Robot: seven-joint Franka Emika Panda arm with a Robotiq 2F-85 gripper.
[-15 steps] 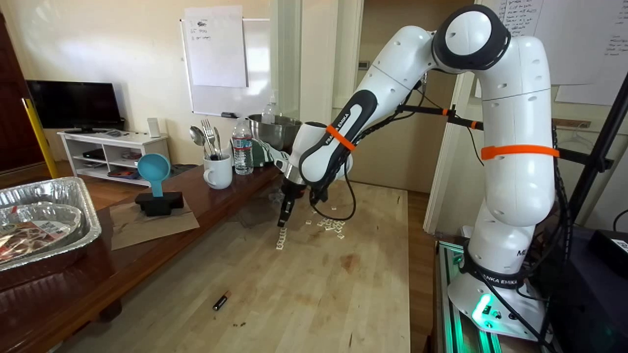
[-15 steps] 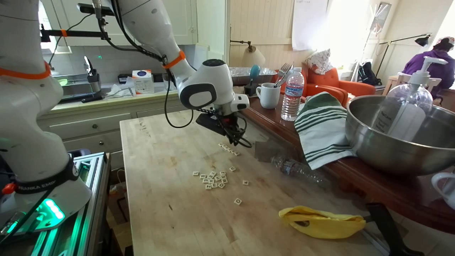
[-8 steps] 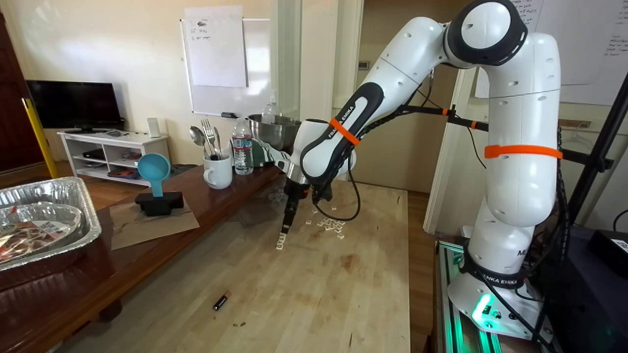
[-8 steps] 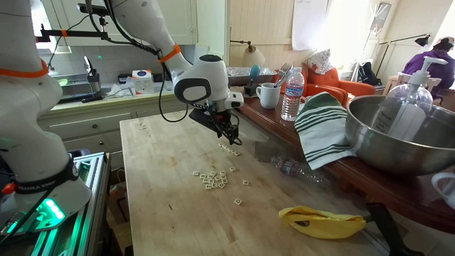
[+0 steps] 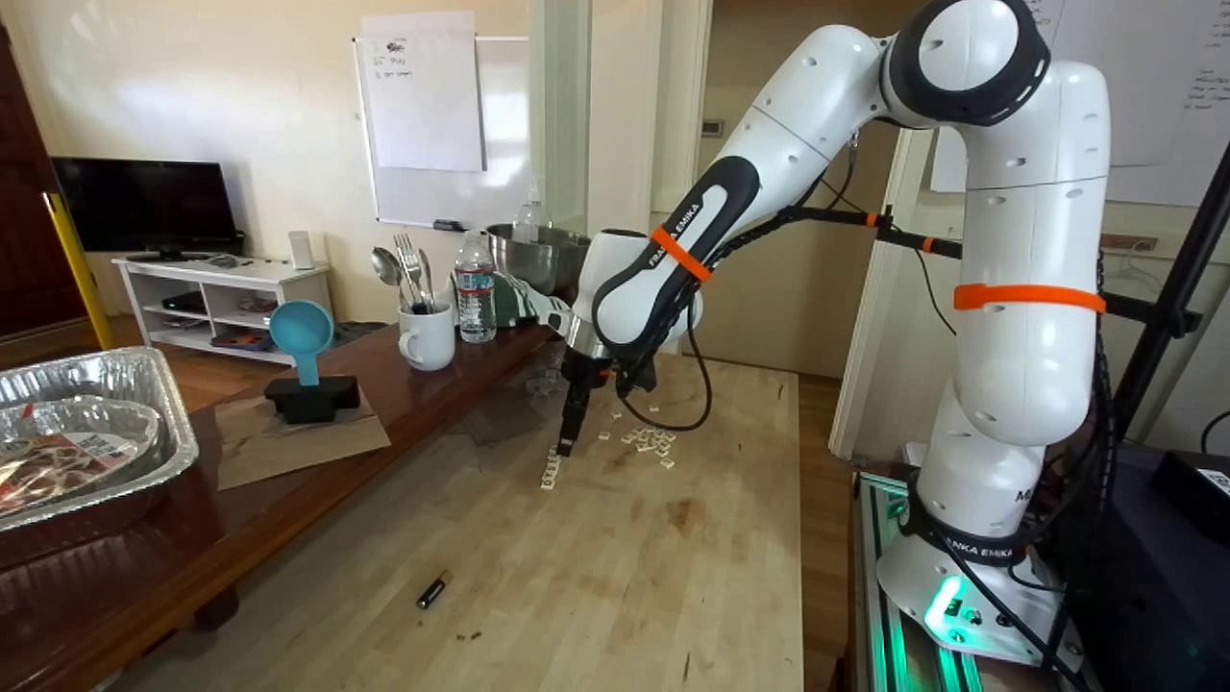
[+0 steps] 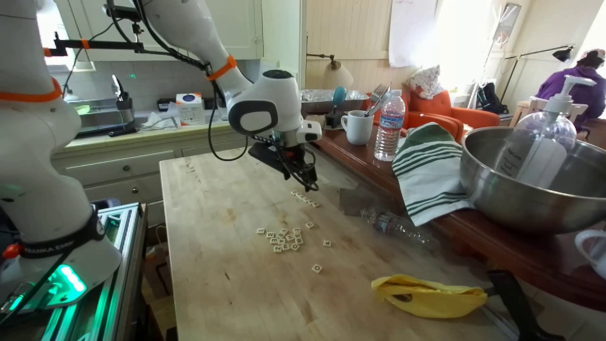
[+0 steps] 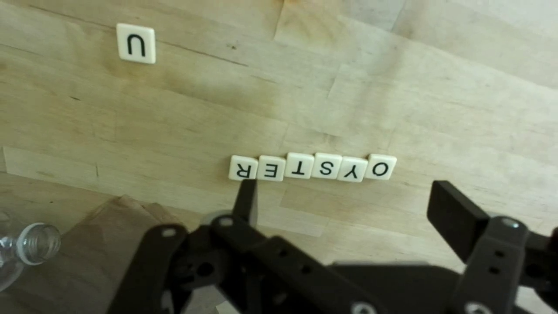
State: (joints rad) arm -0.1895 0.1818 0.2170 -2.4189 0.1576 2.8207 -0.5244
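Note:
In the wrist view my gripper (image 7: 343, 192) stands wide open, with nothing between its fingers. Just beyond the fingertips, cream letter tiles lie in a slightly uneven row that spells OYSTER, upside down here. The O tile (image 7: 380, 167) ends the row on the right and the R tile (image 7: 240, 165) on the left. The left finger (image 7: 246, 200) overlaps the R tile's lower edge in the picture; whether it touches is unclear. A lone U tile (image 7: 136, 43) lies apart at upper left. An exterior view shows the gripper (image 5: 565, 450) low over the far end of the tile row (image 5: 550, 473).
More loose tiles (image 6: 284, 240) lie scattered on the wooden table (image 6: 227, 274). A clear plastic bottle (image 6: 393, 225) lies by the raised dark counter (image 6: 360, 166), and a yellow cloth banana (image 6: 428, 297) sits nearer. A battery (image 5: 434, 590) lies on the table.
The gripper has shifted a little rightward in one exterior picture and leftward and slightly up in the opposite one, the arm drawing back. Its jaws have opened wider. The tile row looks unmoved.

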